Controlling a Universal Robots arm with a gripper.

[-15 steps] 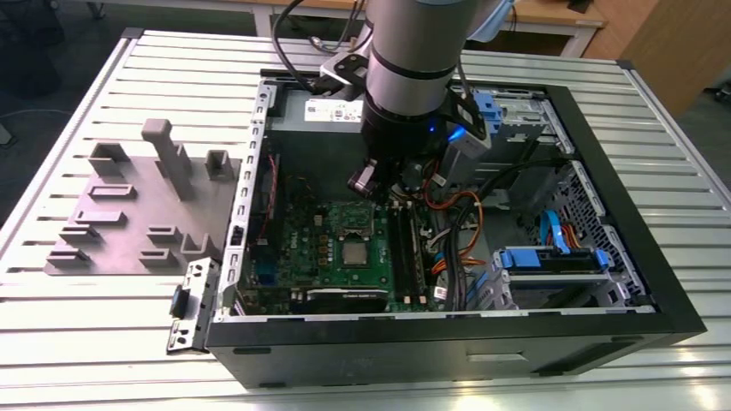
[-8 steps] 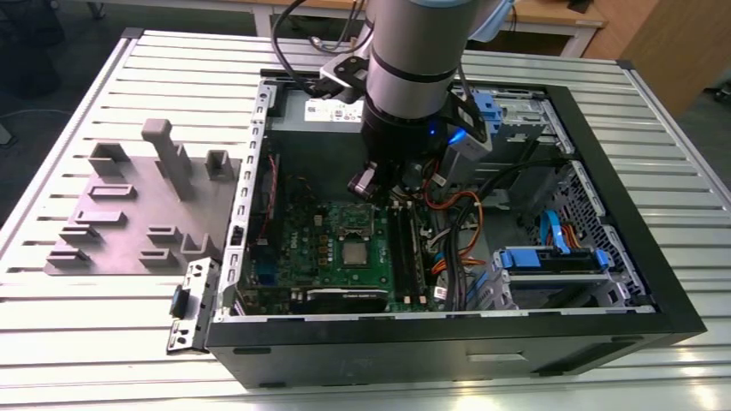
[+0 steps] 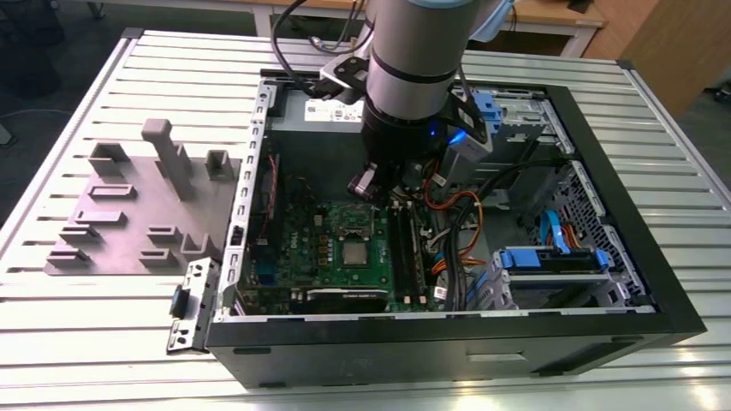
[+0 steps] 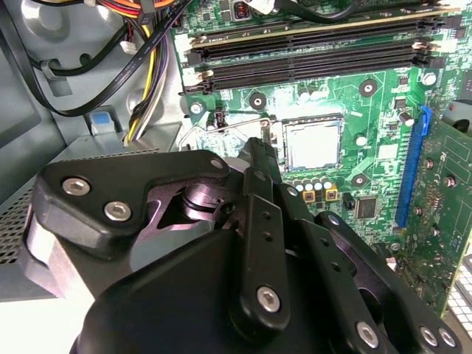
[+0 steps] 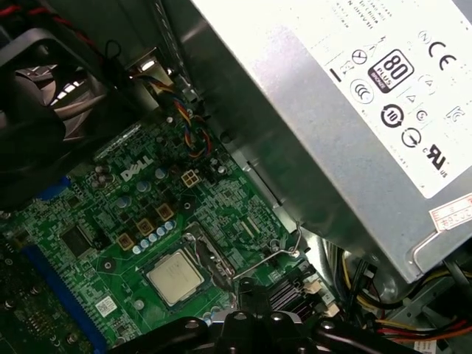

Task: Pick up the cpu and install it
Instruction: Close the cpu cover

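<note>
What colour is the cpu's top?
Pale silver-grey, clearest on the cpu in the first wrist view.

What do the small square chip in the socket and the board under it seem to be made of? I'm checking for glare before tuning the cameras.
The small square silver-grey cpu looks like metal with a dull brushed sheen: pale and even, no hard highlights. The green motherboard looks like lacquered circuit-board laminate, glossy green with fine printed traces; probably the shinier surface.

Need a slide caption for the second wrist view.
Gripper poised above the green motherboard, beside the cpu lying in its socket.
</note>
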